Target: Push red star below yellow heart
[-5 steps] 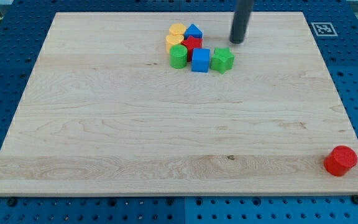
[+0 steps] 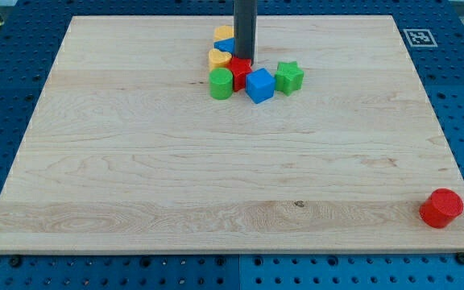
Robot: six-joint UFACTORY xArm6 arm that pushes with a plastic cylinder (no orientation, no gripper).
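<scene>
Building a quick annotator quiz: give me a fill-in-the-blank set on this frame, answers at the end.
1. My tip sits in the cluster right above the ____ star.
2. The lone red block lies near the board's bottom ____ corner in the view.
3. The green star lies to the view's ____ of the blue cube.
4. The green cylinder sits below a ____ block.

Answers: red; right; right; yellow

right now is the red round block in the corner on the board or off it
On the board: the red round block sits on the wood at the view's bottom right corner, close to the edge, far from my tip.
</scene>
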